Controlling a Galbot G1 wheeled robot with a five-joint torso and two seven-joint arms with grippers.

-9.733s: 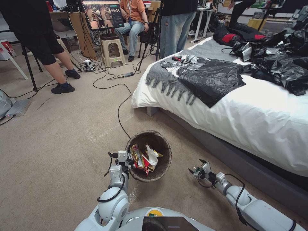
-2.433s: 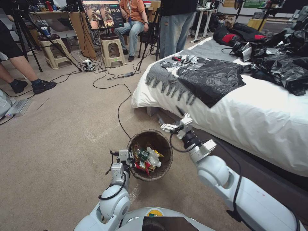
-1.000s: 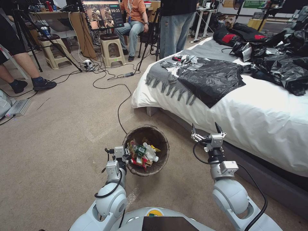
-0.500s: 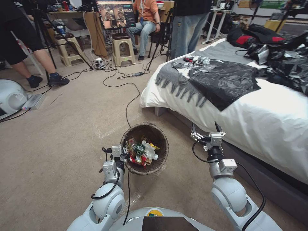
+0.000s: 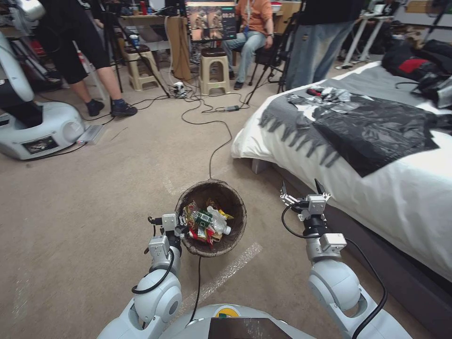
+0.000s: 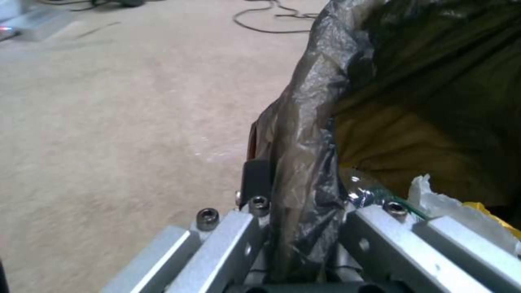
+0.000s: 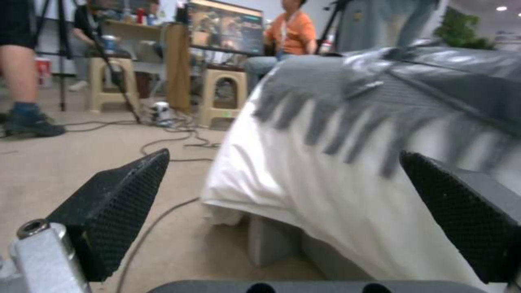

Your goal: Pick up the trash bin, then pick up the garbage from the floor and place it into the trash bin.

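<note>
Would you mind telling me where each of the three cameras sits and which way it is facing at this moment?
Head view: on the robot's head, looking forward and down at the carpet, the trash bin with the garbage and the bed; both arms, the left gripper and the right gripper show.
Left wrist view: on the left wrist, facing the bagged bin rim; its fingers clamp the rim.
Right wrist view: on the right wrist, low, facing the bed corner; its open fingers show.
Shared: head and left wrist share the bin; head and right wrist the bed.

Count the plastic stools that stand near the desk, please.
2. One stool stands below the monitor, beside the seated person. The other stool is further left, behind a tripod leg. More may be hidden behind the people.
</note>
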